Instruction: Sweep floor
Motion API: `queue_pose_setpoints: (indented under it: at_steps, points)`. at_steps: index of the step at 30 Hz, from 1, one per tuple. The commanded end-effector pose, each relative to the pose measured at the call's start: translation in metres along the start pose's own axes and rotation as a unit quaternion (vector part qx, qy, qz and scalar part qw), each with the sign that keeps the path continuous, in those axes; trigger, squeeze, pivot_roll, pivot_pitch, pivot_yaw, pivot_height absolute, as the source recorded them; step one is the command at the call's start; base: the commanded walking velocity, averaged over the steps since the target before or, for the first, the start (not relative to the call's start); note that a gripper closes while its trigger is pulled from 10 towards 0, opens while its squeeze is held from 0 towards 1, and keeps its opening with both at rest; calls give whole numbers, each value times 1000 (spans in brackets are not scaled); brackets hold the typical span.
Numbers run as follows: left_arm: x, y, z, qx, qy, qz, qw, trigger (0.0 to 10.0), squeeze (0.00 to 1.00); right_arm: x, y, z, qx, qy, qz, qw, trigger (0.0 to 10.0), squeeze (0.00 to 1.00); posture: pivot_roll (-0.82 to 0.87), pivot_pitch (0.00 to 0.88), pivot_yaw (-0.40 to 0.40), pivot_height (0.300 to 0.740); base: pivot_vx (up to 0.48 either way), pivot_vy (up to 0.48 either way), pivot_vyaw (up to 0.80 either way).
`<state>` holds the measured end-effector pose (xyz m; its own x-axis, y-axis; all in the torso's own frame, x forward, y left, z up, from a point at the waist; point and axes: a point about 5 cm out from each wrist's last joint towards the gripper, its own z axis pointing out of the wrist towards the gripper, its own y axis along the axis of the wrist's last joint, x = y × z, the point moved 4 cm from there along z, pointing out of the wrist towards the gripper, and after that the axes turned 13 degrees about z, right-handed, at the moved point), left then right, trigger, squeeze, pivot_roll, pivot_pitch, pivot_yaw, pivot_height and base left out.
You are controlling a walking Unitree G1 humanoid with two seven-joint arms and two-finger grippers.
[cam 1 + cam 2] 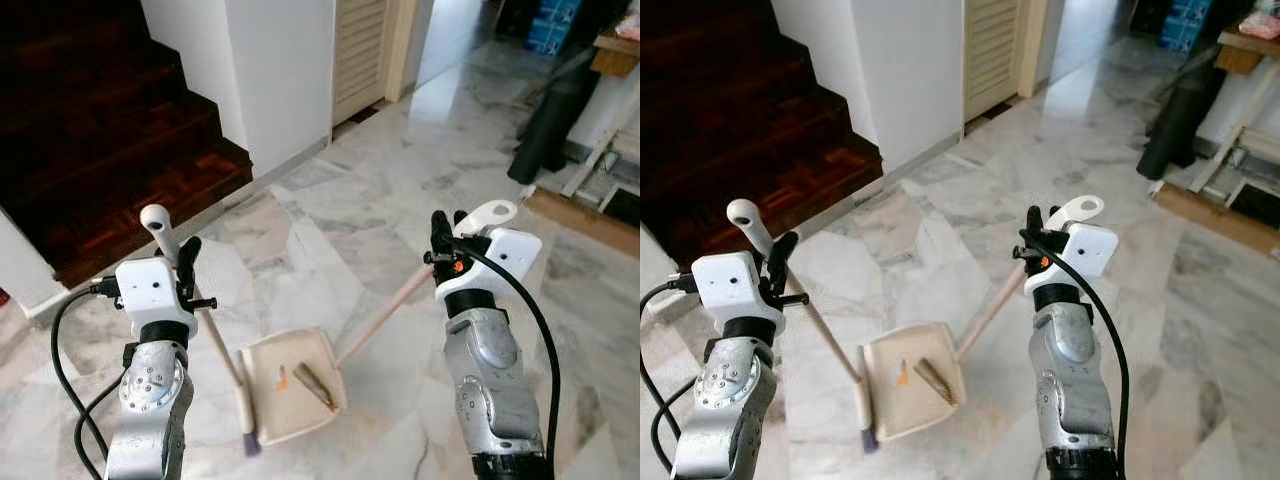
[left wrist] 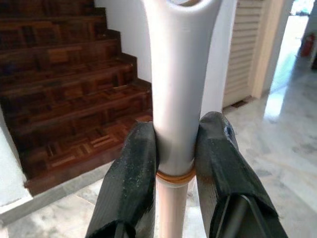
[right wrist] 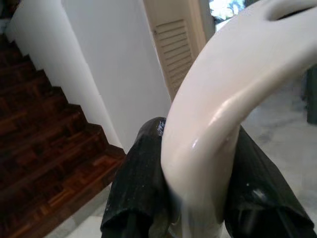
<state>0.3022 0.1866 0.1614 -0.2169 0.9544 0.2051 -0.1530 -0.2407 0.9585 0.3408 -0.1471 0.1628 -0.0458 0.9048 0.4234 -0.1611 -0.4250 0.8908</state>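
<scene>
While both arms hold long-handled tools over a marble floor (image 1: pixel 400 200), the sweeping job appears close to its last stage, with the debris already gathered. The left gripper (image 1: pixel 186 262) has its jaws closed tight on the white grip of the broom handle (image 1: pixel 205 322), both black fingers (image 2: pixel 130 183) pressed against the grip just above an orange ring. The right gripper (image 1: pixel 438 238) is clamped in the same way on the curved white top of the dustpan handle (image 1: pixel 385 315), which slopes down to the dustpan (image 1: pixel 262 362) lying on the floor between the two arms. The broom head (image 1: pixel 244 412) rests against the pan's near left edge.

In the cream pan lie two things: a small orange scrap (image 1: pixel 281 378) and a brownish stick-like piece (image 1: pixel 315 386) lying across the tray near its right side.

The likely risk is spillage. If the right arm lifts or tilts the pan towards its open lip, both pieces could slide back onto the marble. The broom could also nudge the pan sideways or flick the scrap out. A dark wooden staircase (image 1: pixel 90 130) stands to the left beyond a white wall (image 1: pixel 270 70), near enough that a wide swing of the broom handle might strike it.
</scene>
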Motion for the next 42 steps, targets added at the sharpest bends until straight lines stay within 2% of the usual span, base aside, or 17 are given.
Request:
queue_pose_setpoints:
  at_steps: [1,16,23,39,42]
  points:
    - [0,16,-2,-29,-2,3,1000,10000,0,8,14,0,-26,15,14,999,10000,0,-72,66,33,740,0,266,0]
    - [-2,11,-8,-22,-21,8,1000,10000,0,10,10,-5,-26,17,17,999,10000,0,-90,0,51,740,0,268,0]
    - [-3,13,-5,-24,-21,4,999,10000,0,9,13,-2,-34,17,4,999,10000,0,-87,0,49,740,0,269,0]
    - [2,16,-1,-27,-5,6,1000,10000,0,8,14,2,-35,13,3,999,10000,0,-56,31,41,740,0,268,0]
    - [2,16,0,-27,-3,6,1000,10000,0,9,16,5,-38,15,3,999,10000,0,-52,37,42,740,0,269,627]
